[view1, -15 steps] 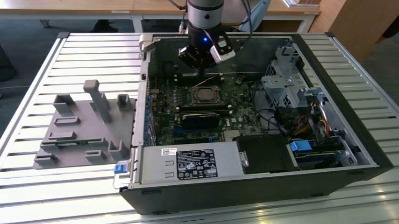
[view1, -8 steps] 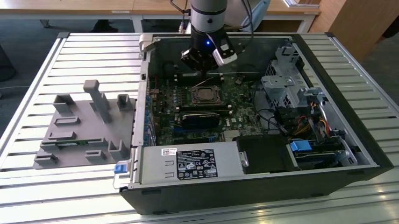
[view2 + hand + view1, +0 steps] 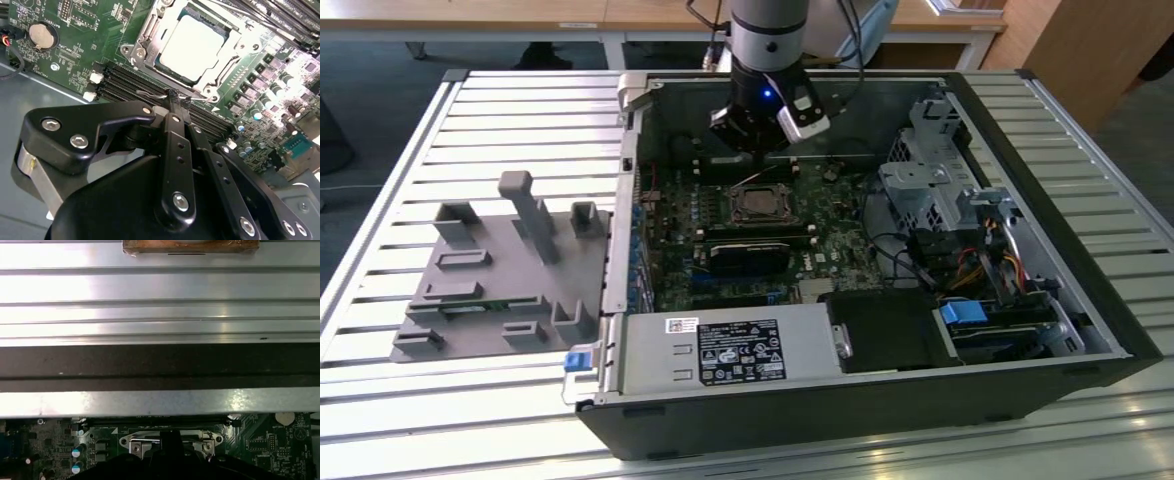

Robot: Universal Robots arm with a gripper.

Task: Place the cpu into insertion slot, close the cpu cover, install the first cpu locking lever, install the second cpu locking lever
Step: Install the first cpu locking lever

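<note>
Inside the computer case, chip and cover seated, the pincer is held closed and empty at a lever judged needing firm downward pressure.

Cpu cover lies closed around seated cpu.

Reaching straight down on a grey cylindrical arm, black metal gripper lowered, fingers pinched together at the tips.
</note>
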